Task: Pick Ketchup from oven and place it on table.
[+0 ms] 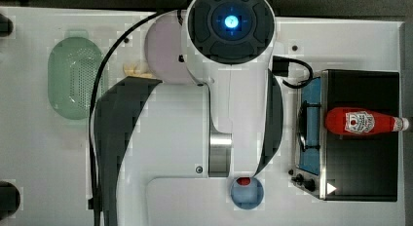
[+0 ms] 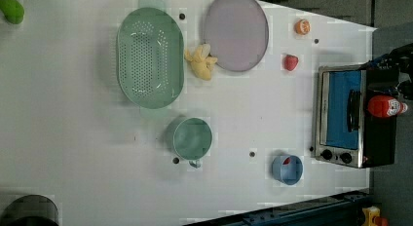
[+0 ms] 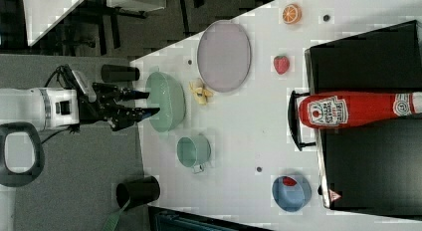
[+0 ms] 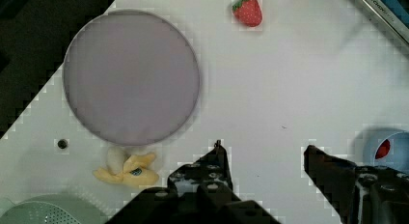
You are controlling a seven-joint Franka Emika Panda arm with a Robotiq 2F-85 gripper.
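The Ketchup [image 1: 360, 122] lay on its side on the flat black roof of the oven [image 1: 363, 167], its white cap pointing away from the oven's glass door; in the right view the bottle [image 3: 348, 110] stretched across the oven top [image 3: 368, 156] with its base overhanging the front edge above the dark handle. The oven stood closed at the top view's right end of the white desk [image 1: 44, 153]. The gripper [image 4: 265, 159] hung well apart from the oven, above bare desk, its jaws standing partly open with nothing between them; in the right view it [image 3: 144, 102] pointed toward the green colander [image 3: 166, 101]. In the wrist view, a grey-lilac plate [image 4: 131, 77] lay beyond the jaws, with a toy banana [image 4: 126, 168] just beside its rim and a strawberry [image 4: 247, 10] further off toward the oven's corner. In the left view a green cup [image 2: 192, 138] sat near the colander [image 2: 150, 57], a blue bowl [image 2: 287, 169] holding a small red thing stood close to the oven's knob end, and an orange slice [image 2: 302, 27] lay near the desk's edge beyond the strawberry [image 2: 290, 62].
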